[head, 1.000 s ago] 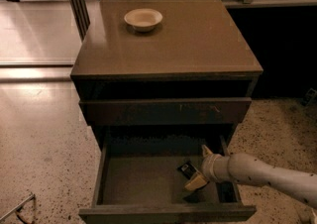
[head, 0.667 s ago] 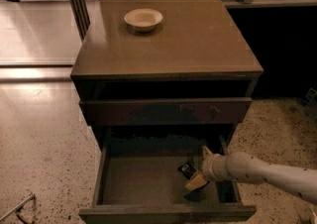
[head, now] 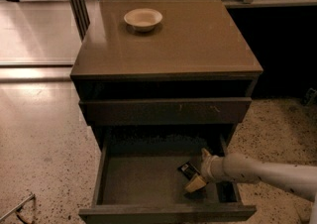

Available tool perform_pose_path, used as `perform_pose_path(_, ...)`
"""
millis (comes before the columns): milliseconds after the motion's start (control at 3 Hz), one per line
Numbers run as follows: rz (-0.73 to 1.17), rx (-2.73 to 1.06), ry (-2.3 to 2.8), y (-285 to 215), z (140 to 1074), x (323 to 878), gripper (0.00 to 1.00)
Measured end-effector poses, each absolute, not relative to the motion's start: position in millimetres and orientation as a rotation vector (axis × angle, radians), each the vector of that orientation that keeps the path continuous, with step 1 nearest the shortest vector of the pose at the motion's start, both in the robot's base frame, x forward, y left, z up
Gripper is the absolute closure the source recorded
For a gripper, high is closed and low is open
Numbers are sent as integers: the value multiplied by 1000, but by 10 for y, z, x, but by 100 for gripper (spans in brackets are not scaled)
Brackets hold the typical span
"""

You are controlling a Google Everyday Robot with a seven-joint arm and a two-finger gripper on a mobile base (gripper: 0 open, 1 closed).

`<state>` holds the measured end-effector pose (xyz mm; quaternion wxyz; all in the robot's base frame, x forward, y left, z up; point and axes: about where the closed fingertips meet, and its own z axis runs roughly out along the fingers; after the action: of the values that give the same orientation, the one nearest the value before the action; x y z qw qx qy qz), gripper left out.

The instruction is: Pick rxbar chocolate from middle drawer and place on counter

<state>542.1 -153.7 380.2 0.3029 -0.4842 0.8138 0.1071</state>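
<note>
The gripper point(head: 199, 169) sits low in the pulled-out middle drawer point(head: 138, 182), toward its right side. Its pale fingers point(head: 195, 184) are spread apart beside the rxbar chocolate point(head: 186, 169), which lies on the drawer floor. The gripper has moved slightly lower since a second ago. The arm point(head: 267, 171) crosses the drawer's right wall, just beside the bar. Wider floor lies to the left. Above, the scratched drawer front point(head: 163, 110) overhangs. On the counter point(head: 198, 39), a bowl point(head: 142, 19) stands near the back left.
</note>
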Motion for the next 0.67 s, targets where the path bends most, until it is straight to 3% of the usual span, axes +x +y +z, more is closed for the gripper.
perform_pose_path(667,252,-1323,2141,-1531,3554,5410,0)
